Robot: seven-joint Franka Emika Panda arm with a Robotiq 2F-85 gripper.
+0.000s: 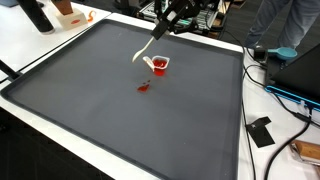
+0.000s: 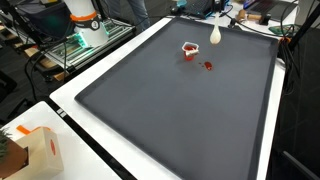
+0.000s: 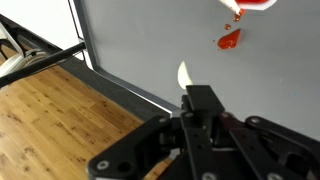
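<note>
End effector [image 3: 200, 102] grips white spoon [image 3: 184, 73] near red cup [image 1: 158, 64].

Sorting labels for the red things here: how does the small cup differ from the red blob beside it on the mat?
The cup stands upright with a pale wall; the red blob lies flat. The cup is larger than the blob. The cup is red and white; the blob is all red. Both sit on the dark mat, apart, near the white utensil in the gripper.
</note>
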